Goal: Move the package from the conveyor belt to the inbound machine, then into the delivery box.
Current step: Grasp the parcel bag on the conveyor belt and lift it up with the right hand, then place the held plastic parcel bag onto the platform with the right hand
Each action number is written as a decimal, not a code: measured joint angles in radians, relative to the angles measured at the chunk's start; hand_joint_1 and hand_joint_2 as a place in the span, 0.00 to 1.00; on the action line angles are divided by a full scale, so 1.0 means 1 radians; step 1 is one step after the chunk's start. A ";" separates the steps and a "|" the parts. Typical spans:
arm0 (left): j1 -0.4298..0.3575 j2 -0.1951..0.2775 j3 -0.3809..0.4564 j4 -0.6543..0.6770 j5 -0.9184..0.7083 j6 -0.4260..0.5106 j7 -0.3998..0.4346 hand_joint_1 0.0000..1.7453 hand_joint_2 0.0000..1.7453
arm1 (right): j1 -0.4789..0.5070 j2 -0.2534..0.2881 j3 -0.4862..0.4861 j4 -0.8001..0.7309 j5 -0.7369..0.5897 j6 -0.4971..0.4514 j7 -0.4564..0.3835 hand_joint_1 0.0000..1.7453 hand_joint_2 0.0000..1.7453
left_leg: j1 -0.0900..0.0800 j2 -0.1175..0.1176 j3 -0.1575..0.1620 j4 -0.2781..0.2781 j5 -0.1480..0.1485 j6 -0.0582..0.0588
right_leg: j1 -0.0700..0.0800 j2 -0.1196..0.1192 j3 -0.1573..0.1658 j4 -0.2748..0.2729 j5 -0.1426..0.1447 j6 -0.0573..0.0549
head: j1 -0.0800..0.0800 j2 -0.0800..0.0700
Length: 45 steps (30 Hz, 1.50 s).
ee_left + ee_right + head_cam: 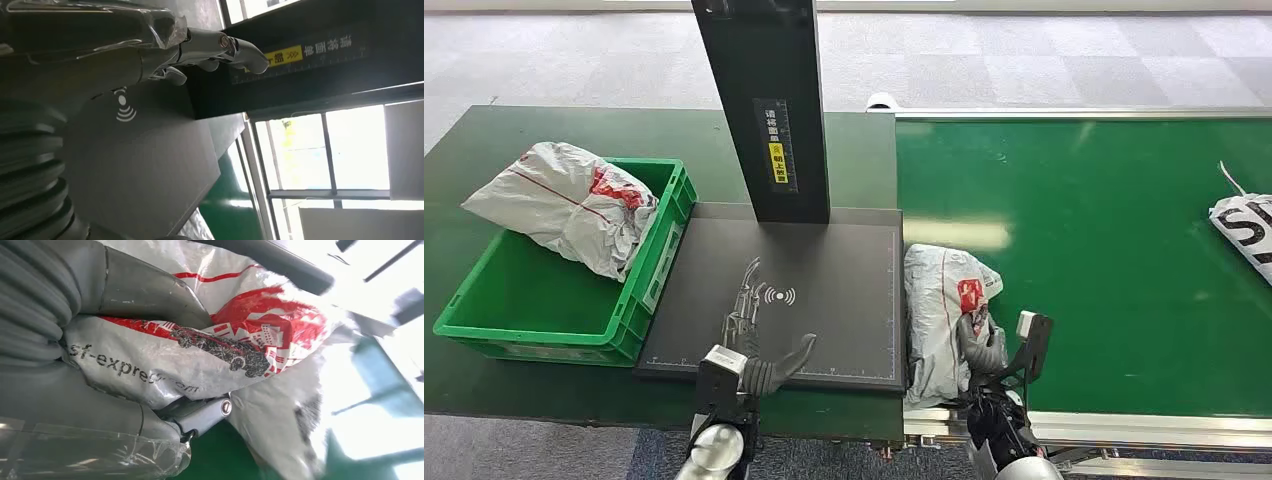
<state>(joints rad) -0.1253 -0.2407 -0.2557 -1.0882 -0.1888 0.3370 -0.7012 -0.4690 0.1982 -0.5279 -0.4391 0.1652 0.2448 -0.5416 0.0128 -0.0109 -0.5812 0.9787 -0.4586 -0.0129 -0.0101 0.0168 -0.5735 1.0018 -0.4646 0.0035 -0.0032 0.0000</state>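
A white plastic package (936, 300) with red print lies at the left end of the green conveyor belt (1084, 250), next to the dark inbound machine pad (834, 260). My right hand (982, 345) grips the package's near end. In the right wrist view the thumb lies over the package (210, 355) and the fingers (200, 415) curl under it. My left hand (759, 368) hovers over the pad's near edge with its fingers apart and nothing in it. In the left wrist view this hand (200, 47) reaches out above the pad (140, 165).
A black post (769, 110) with a yellow label rises from the pad's far side. A green crate (656, 255) on the left holds another white package (564, 205). A third package (1249, 230) lies at the belt's right edge.
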 joint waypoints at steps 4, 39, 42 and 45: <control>0.039 0.013 0.026 -0.070 0.001 0.010 0.000 0.00 1.00 | 0.111 0.026 0.036 -0.271 0.012 -0.037 0.001 1.00 1.00 | 0.000 -0.001 -0.001 0.000 0.000 0.000 | 0.000 -0.001 -0.001 0.000 -0.001 0.000 | 0.000 0.000; -0.142 0.008 0.110 -0.086 -0.009 -0.008 0.000 0.00 1.00 | -0.161 0.153 0.390 -0.147 -0.107 0.073 0.177 1.00 1.00 | 0.000 0.000 -0.005 0.000 0.005 0.001 | 0.001 -0.002 -0.004 0.001 0.002 0.000 | 0.000 0.000; -0.152 0.007 0.110 -0.067 -0.007 -0.010 0.000 0.00 1.00 | -0.176 0.162 0.431 -0.097 -0.160 0.066 0.174 1.00 1.00 | 0.000 0.000 -0.005 0.000 0.005 0.000 | 0.001 -0.002 -0.005 0.001 0.002 0.000 | 0.000 0.000; -0.166 0.003 0.110 -0.046 -0.009 -0.012 0.000 0.00 1.00 | -0.178 0.167 0.479 -0.065 -0.207 0.064 0.172 1.00 1.00 | 0.000 0.000 -0.005 0.000 0.005 0.000 | 0.001 -0.002 -0.005 0.001 0.002 0.000 | 0.000 0.000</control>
<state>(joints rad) -0.2914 -0.2381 -0.1461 -1.1343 -0.1977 0.3254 -0.7012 -0.6474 0.3651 -0.0493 -0.5038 -0.0413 0.3091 -0.3695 0.0131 -0.0113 -0.5865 0.9786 -0.4538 -0.0125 -0.0096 0.0146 -0.5787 1.0026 -0.4629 0.0033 -0.0032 0.0000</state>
